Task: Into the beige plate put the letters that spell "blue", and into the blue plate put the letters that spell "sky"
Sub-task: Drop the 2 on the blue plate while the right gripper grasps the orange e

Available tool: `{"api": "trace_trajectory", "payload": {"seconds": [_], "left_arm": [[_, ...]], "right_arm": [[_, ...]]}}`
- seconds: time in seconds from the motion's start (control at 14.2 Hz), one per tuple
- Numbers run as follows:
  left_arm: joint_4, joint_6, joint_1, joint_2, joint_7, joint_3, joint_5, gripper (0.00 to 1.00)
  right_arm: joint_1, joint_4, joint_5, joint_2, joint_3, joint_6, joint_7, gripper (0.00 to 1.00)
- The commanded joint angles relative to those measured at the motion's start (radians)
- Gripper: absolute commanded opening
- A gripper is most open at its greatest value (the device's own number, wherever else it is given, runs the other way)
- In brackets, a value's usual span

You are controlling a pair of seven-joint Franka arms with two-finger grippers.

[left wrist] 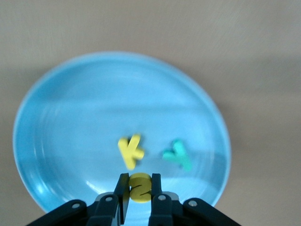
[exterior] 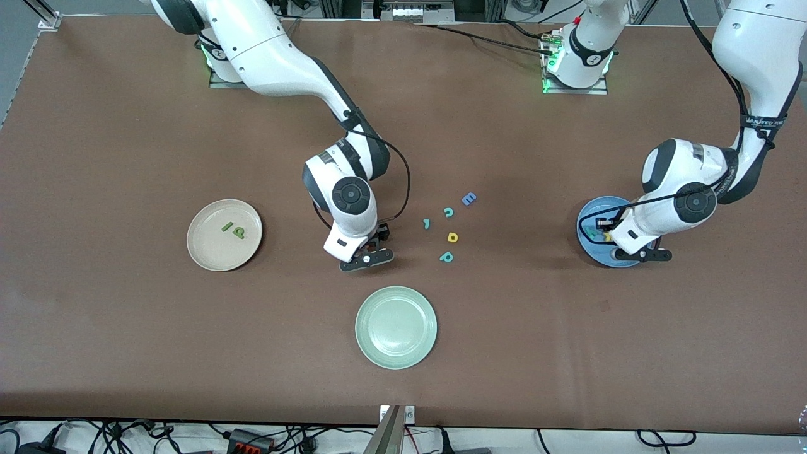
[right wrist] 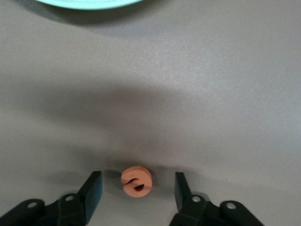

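The orange e [right wrist: 136, 180] lies on the table between the fingers of my right gripper [right wrist: 136, 189], which is open and touches it on neither side. In the front view that gripper [exterior: 367, 257] is low over the table between the beige plate [exterior: 208, 252] and the loose letters and hides the e. The beige plate holds the green l [exterior: 227, 227] and the dark green b [exterior: 239, 232]. My left gripper [left wrist: 139, 181] is shut on the yellow s [left wrist: 140, 189] just over the blue plate [left wrist: 94, 117]. In that plate lie the yellow k [left wrist: 130, 150] and the teal y [left wrist: 178, 155].
Near the table's middle lie a blue m [exterior: 468, 199], a teal c [exterior: 448, 212], a small teal letter [exterior: 426, 223], a yellow letter [exterior: 452, 237] and a teal p [exterior: 446, 256]. A pale green plate [exterior: 396, 326] sits nearer the front camera.
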Motion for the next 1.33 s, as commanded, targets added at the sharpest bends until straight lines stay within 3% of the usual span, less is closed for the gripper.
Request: {"api": "trace_trajectory", "payload": {"seconds": [0.0, 0.07, 0.14, 0.21, 0.42, 0.7, 0.98, 1.19, 1.26], "left_arm": [[-0.092, -0.006, 0.038, -0.087, 0.004, -0.025, 0.022, 0.18], [-0.091, -0.006, 0.038, -0.086, 0.003, -0.025, 0.022, 0.46], [-0.088, -0.004, 0.038, -0.081, -0.01, -0.025, 0.02, 0.84], [-0.083, -0.004, 0.044, -0.083, -0.008, -0.027, 0.02, 1.0], [-0.042, -0.028, 0.046, -0.098, 0.0, -0.065, 0.018, 1.0], [0.205, -0.341, 0.031, -0.101, -0.007, -0.174, 0.018, 1.0], [0.36, -0.479, 0.02, -0.097, 0.007, -0.21, 0.018, 1.0], [0.479, -0.611, 0.017, -0.104, 0.128, -0.235, 0.009, 1.0], [0.542, -0.683, 0.017, -0.101, 0.188, -0.234, 0.008, 1.0]], "right_arm": [[0.007, 0.025, 0.063, 0.017, -0.006, -0.001, 0.043, 0.49], [0.007, 0.025, 0.065, 0.017, -0.006, -0.001, 0.039, 0.49], [0.007, 0.025, 0.062, 0.017, -0.006, -0.001, 0.032, 0.49], [0.007, 0.025, 0.057, 0.017, -0.006, -0.003, 0.025, 0.5], [0.005, 0.025, 0.054, 0.018, -0.009, 0.0, 0.023, 0.5], [0.005, 0.025, 0.048, 0.026, -0.013, 0.0, -0.013, 0.5], [0.002, 0.026, 0.045, 0.032, -0.013, 0.002, -0.02, 0.47], [-0.008, 0.028, 0.053, 0.023, -0.015, -0.012, -0.021, 0.08], [-0.013, 0.028, 0.054, 0.017, -0.015, -0.013, -0.021, 0.05]]}}
